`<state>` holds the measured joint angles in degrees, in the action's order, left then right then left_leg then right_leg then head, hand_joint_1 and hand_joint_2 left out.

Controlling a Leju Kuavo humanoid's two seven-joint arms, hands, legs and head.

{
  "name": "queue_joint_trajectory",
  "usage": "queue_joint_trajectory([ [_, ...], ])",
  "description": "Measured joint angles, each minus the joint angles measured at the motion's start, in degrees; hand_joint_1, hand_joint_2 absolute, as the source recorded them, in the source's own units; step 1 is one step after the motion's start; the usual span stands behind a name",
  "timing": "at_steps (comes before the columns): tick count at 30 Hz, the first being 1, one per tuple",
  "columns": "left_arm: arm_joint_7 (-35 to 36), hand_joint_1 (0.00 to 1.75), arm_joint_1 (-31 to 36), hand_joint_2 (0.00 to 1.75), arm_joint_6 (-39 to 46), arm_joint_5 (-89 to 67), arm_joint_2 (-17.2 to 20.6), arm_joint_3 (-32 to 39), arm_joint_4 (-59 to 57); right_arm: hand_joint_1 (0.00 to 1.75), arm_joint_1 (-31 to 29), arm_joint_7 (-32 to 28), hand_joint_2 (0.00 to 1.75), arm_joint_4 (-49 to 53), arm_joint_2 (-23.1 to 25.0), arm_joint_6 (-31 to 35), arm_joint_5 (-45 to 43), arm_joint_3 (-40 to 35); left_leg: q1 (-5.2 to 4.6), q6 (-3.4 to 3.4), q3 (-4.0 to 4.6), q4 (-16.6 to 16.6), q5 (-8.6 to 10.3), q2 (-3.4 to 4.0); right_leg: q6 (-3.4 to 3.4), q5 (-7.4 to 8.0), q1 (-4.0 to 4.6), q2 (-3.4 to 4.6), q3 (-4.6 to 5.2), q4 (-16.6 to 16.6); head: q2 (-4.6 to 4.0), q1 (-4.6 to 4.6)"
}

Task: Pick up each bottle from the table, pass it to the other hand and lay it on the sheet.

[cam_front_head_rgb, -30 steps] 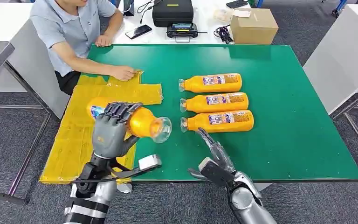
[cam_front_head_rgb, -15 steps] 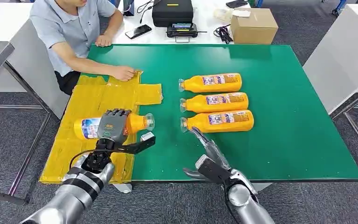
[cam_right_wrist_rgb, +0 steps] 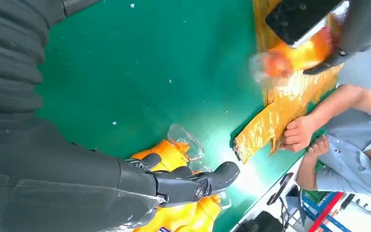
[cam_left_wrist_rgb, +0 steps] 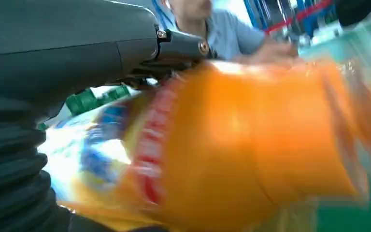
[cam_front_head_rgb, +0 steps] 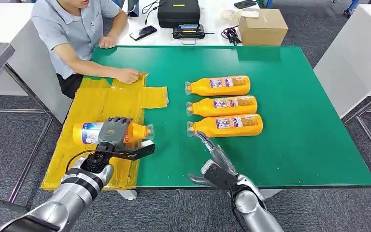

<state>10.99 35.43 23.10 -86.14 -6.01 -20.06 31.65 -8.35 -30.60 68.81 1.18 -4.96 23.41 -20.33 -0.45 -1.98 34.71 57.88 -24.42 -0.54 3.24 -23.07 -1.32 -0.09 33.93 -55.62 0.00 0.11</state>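
My left hand [cam_front_head_rgb: 114, 131] grips an orange bottle [cam_front_head_rgb: 90, 133] lying sideways low over the yellow sheet [cam_front_head_rgb: 94, 104], cap end pointing toward the green table [cam_front_head_rgb: 294, 121]. In the left wrist view the bottle [cam_left_wrist_rgb: 232, 145] is a blurred orange mass against the hand [cam_left_wrist_rgb: 77, 53]. Three more orange bottles [cam_front_head_rgb: 221, 86] [cam_front_head_rgb: 224, 106] [cam_front_head_rgb: 228, 125] lie side by side on the table. My right hand [cam_front_head_rgb: 216, 157] hovers open near the table's front edge, just short of the nearest bottle's cap; its fingers [cam_right_wrist_rgb: 193, 183] hold nothing.
A person [cam_front_head_rgb: 72, 29] sits at the far left, one hand [cam_front_head_rgb: 128, 75] pressing the sheet's far edge. A cardboard box [cam_front_head_rgb: 263, 26], a black case [cam_front_head_rgb: 178, 12] and a phone [cam_front_head_rgb: 143, 32] lie on the white table behind.
My left hand has carried the bottle down and to the left, from above the table's edge to low over the sheet. The right hand has barely moved.
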Motion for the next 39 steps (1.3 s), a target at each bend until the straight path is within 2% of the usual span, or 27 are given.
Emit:
queue_joint_trajectory([
  [10,-6.3,0.0,3.1,1.75,-10.6,5.7,-0.8,0.3,-2.6,0.0,0.0,0.0,1.75,0.0,0.0,-0.4,0.3,0.0,0.0,0.0,-0.09,0.0,0.0,-0.01,0.0,0.0,0.0,-0.01,-0.1,0.0,0.0,0.0],
  [16,-7.3,0.0,3.8,1.75,-12.5,7.5,-1.0,0.9,-3.8,0.0,0.0,0.0,1.75,0.0,0.0,-0.4,0.3,0.0,0.0,0.0,-0.13,0.0,0.0,0.0,0.0,0.0,0.0,0.0,-0.13,0.0,0.0,0.0],
  [21,-7.6,0.0,3.2,1.75,-9.1,7.2,-1.2,0.9,-3.9,0.0,0.2,0.0,1.75,0.0,0.0,-0.4,0.5,0.3,0.0,0.0,-0.13,0.0,0.0,-0.01,0.0,0.0,0.0,-0.01,-0.13,0.0,0.0,-0.02],
  [26,-9.5,0.0,-0.3,1.75,0.8,8.8,-2.6,0.4,0.0,0.0,1.6,0.0,1.75,0.1,0.0,0.4,0.6,1.0,0.0,0.0,-0.07,0.0,0.0,-0.05,0.0,0.0,0.0,-0.02,-0.09,0.0,0.0,0.0],
  [31,-10.3,0.0,-2.9,1.75,3.3,9.8,-3.6,-0.6,4.1,0.0,2.4,-0.3,1.75,0.1,0.0,0.8,0.5,1.5,-0.02,0.0,-0.06,0.0,-0.02,0.06,0.0,0.0,-0.01,0.02,-0.03,0.0,0.0,-0.02],
  [35,-12.7,0.0,-6.3,1.75,14.4,10.8,-4.1,-1.8,10.4,0.0,3.0,-2.3,1.75,0.9,0.3,2.6,-0.7,2.2,-0.01,0.0,-0.03,0.0,-0.02,-0.02,0.0,-0.01,0.0,0.0,-0.04,0.0,0.0,-0.02],
  [39,-17.2,0.0,-11.4,1.75,17.1,8.5,-5.3,-0.9,20.5,0.0,3.3,-3.7,1.75,1.2,1.4,3.6,-3.9,3.3,-0.01,0.01,-0.03,0.0,-0.03,0.05,0.0,-0.01,0.0,0.02,-0.02,0.0,0.0,-0.02],
])
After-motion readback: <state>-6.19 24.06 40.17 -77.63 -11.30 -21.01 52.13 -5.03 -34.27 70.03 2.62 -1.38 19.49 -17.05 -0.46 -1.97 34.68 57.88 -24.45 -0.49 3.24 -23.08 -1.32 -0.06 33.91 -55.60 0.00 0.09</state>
